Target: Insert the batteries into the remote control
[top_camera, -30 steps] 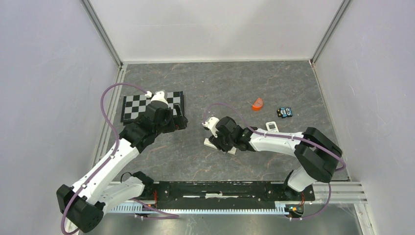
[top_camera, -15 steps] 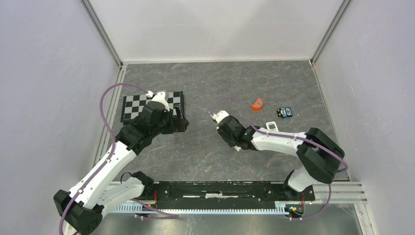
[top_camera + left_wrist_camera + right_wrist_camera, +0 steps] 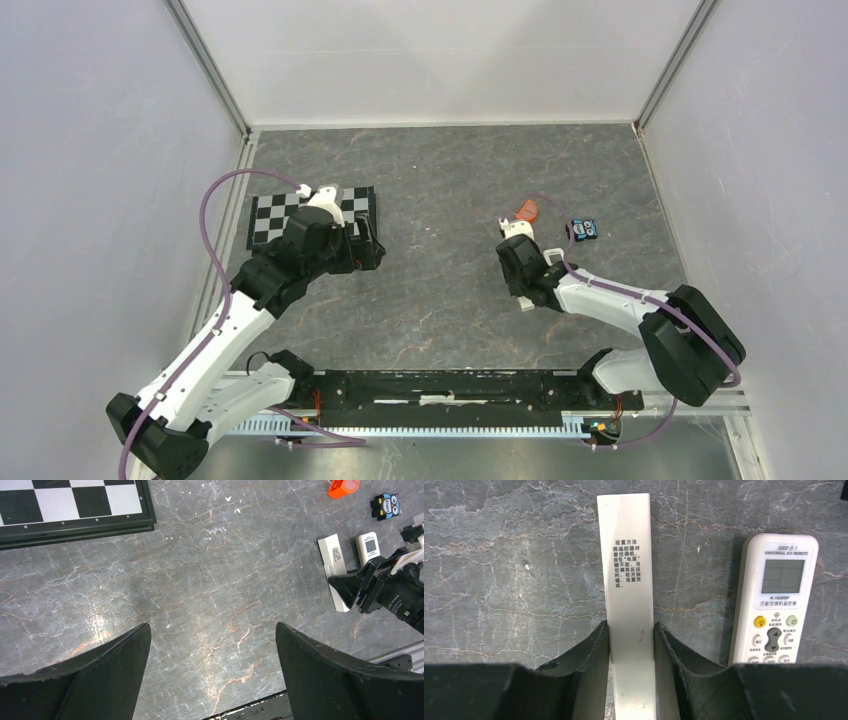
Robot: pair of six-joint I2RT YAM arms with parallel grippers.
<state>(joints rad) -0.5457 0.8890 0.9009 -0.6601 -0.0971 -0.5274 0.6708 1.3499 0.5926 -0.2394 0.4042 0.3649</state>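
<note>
The remote control point(image 3: 780, 595) lies face up on the grey floor, white front with a display and buttons; it also shows in the left wrist view point(image 3: 370, 547). My right gripper point(image 3: 630, 627) is opening around a long white cover strip point(image 3: 625, 555) with printed text, lying just left of the remote and parallel to it. In the top view the right gripper point(image 3: 527, 297) is low at centre right. My left gripper point(image 3: 212, 670) is open and empty above bare floor, at centre left in the top view point(image 3: 368, 245). No batteries are in view.
A chequered board point(image 3: 270, 215) lies at the back left, next to the left gripper. An orange piece point(image 3: 526, 211) and a small black-and-blue object point(image 3: 582, 230) lie behind the right arm. Grey walls close in both sides.
My right arm has swung from the middle of the floor to the right, carrying the white strip to lie beside the remote. The left arm has barely moved.
</note>
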